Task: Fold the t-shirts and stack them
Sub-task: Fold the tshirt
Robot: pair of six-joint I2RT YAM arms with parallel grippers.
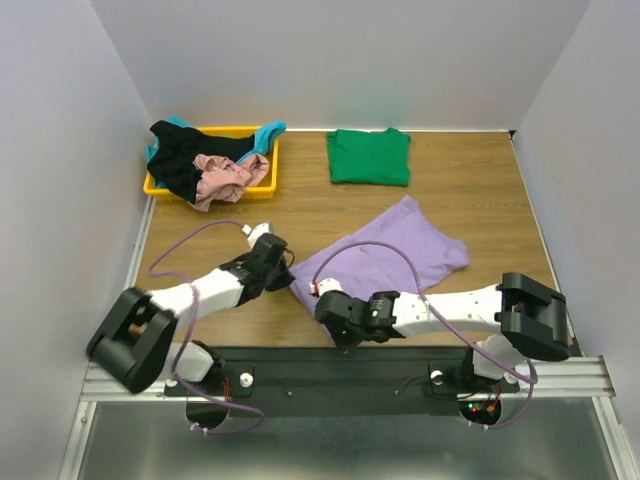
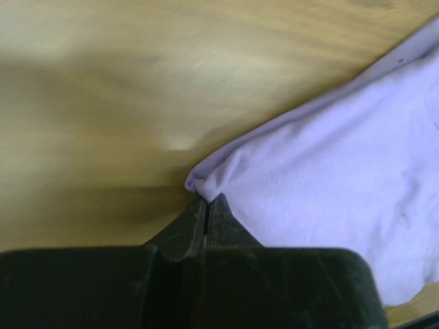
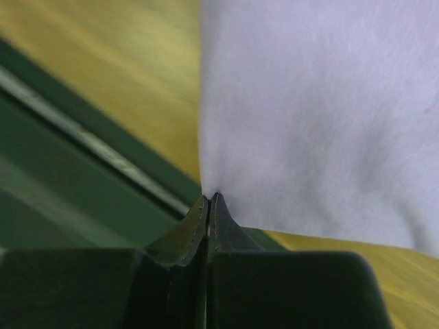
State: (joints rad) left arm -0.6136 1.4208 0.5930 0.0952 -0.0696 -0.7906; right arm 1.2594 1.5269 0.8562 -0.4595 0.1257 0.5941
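Observation:
The purple t-shirt (image 1: 395,250) lies spread on the table in the middle. My left gripper (image 1: 290,276) is shut on the shirt's near left corner (image 2: 206,179). My right gripper (image 1: 322,298) is shut on the shirt's near edge (image 3: 212,188), close to the table's front. The two grippers are close together. A green t-shirt (image 1: 369,156) lies folded at the back. The black (image 1: 185,160), dusty pink (image 1: 228,178) and teal (image 1: 268,132) t-shirts are heaped in the yellow tray (image 1: 262,186).
The yellow tray stands at the back left corner. White walls close the table on three sides. The black mounting rail (image 1: 330,365) runs along the near edge, and shows under the right gripper in the right wrist view (image 3: 82,171).

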